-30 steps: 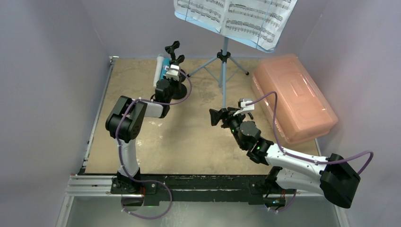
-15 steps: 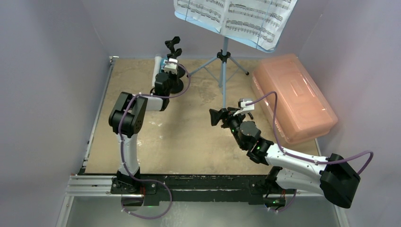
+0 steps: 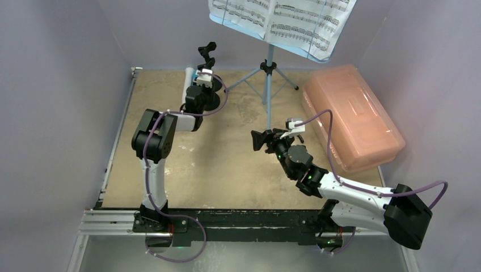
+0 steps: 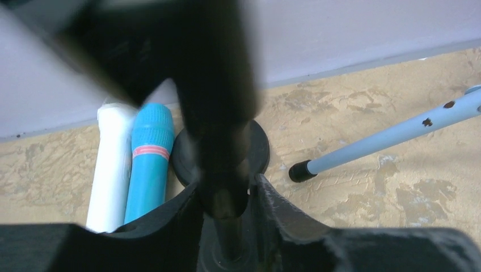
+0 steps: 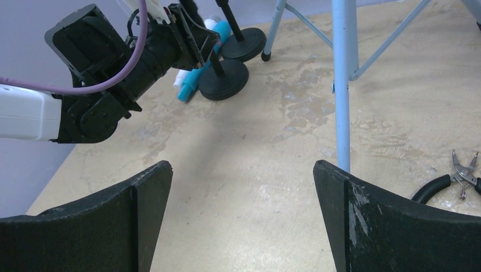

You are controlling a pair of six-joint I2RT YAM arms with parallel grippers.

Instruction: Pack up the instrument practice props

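Observation:
Two black round-based mic holders stand at the back left: the near one and the far one. My left gripper is partly open around the near holder's upright stem, low down near its base; it also shows in the top view. A blue toy microphone and a white one lie side by side left of the holders. The light-blue music rack stands on tripod legs with sheet-music pages on top. My right gripper is open and empty, above the table's middle.
A pink translucent box with its lid on lies at the right. Small black-handled pliers lie right of the rack's pole. A tripod leg's foot rests close to the far holder's base. Walls close the back and both sides.
My left arm has reached further toward the back wall, and its gripper now sits around the near mic holder's stem. The right arm has not moved.

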